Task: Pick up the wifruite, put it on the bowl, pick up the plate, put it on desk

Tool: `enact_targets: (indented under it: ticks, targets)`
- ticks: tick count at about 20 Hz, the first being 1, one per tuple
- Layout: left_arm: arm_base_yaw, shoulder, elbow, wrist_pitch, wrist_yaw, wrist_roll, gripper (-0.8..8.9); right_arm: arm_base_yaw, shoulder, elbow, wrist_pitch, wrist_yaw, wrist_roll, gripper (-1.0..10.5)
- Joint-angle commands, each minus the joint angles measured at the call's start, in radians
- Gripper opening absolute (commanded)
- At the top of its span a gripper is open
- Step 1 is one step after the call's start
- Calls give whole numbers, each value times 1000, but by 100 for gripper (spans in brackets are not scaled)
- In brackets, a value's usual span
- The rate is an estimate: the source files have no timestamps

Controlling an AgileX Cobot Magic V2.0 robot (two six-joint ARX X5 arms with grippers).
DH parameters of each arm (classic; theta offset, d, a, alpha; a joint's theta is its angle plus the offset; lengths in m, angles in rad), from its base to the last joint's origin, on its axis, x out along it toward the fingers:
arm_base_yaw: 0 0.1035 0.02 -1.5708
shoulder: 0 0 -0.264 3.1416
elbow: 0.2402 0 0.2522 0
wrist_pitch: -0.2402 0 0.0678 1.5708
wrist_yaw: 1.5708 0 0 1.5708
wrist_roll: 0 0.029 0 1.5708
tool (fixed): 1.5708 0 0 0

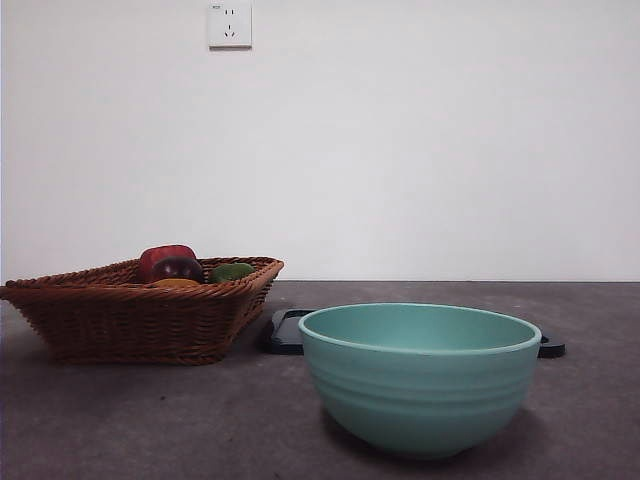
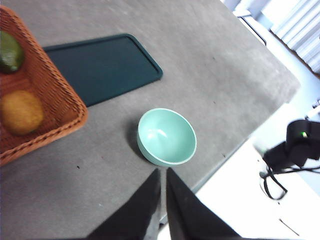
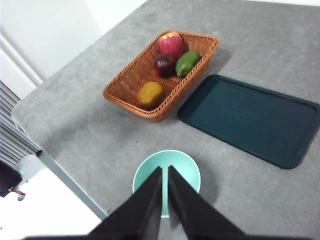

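Wifruite (image 3: 150, 93) in basket (image 3: 131, 86), bowl (image 3: 172, 161) empty

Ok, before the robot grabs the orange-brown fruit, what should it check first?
1. Wifruite lies uncovered in the basket: ok.
2. Bowl is upright with nothing inside: ok.
3. Left gripper has jaws shut, must open before grasping: not ok.
4. Right gripper also has jaws shut, high above the bowl: not ok.
5. Dark tray lies flat on the desk beside the basket: ok.
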Motion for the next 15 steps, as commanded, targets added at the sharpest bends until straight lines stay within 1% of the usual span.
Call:
enact_targets:
  ticks: [1, 4, 5, 6, 8, 9, 10, 11, 12, 13, 15]
  targets:
    - [-17, 37, 21, 11, 5, 36, 16, 5, 2, 20, 3, 2, -11, 10]
    - [-26, 74, 21, 12, 5, 50, 20, 5, 2, 20, 3, 16, -11, 10]
    - [-25, 83, 21, 11, 5, 50, 40, 5, 2, 20, 2, 29, -12, 10]
    - [-25, 89, 21, 11, 5, 50, 98, 5, 2, 20, 0, 31, -12, 10]
    - [-25, 92, 21, 13, 4, 50, 377, 5, 2, 20, 1, 31, -12, 24]
    - [-25, 92, 21, 19, 4, 50, 491, 5, 2, 20, 1, 43, -11, 119]
    - [-25, 92, 21, 29, 4, 50, 569, 5, 2, 20, 1, 74, -5, 290]
    - [-25, 91, 21, 42, 4, 50, 617, 5, 2, 20, 1, 106, 4, 466]
    - [-25, 90, 21, 54, 4, 50, 645, 5, 2, 20, 1, 129, 16, 600]
    - [-25, 89, 21, 64, 4, 50, 657, 5, 2, 20, 1, 134, 18, 655]
    - [-25, 89, 21, 72, 5, 50, 657, 5, 2, 20, 2, 134, 18, 661]
